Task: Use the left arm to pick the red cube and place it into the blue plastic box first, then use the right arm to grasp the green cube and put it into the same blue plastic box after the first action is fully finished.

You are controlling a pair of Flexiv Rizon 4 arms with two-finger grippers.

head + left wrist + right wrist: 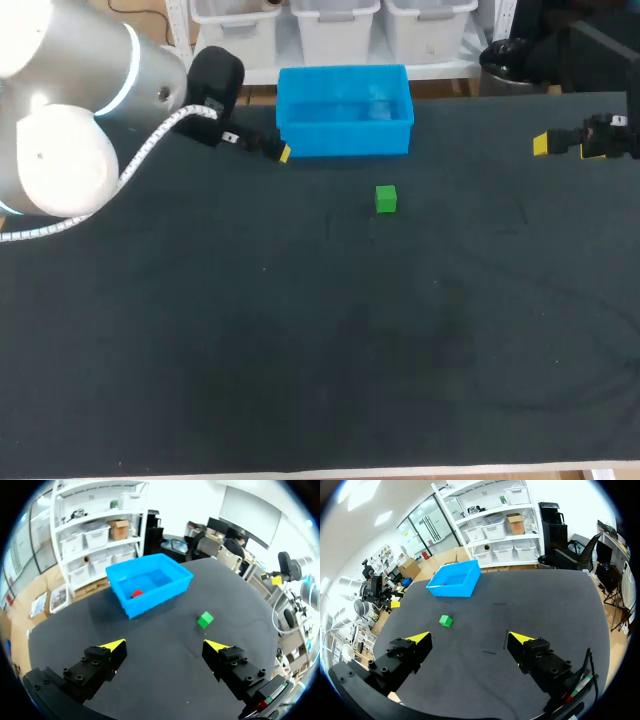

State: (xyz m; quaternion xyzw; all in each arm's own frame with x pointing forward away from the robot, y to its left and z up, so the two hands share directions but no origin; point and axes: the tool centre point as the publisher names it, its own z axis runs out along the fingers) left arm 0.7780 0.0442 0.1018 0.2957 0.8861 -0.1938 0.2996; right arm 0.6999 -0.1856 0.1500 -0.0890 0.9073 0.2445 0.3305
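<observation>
Left wrist view: one red cube [137, 593] lies inside the one blue box [159, 599]. One green cube [204, 619] sits on the table [155, 680], near the box but apart from it. My left pincer [165, 645] hangs wide open and empty, just beside the box. My right pincer [470, 637] is also spread wide, holding nothing, well apart from the green cube.

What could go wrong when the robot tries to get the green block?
The green cube is small and loose on the table, so the right claw might knock it away. The left claw sits by the blue box, so the arms could bump there.
</observation>
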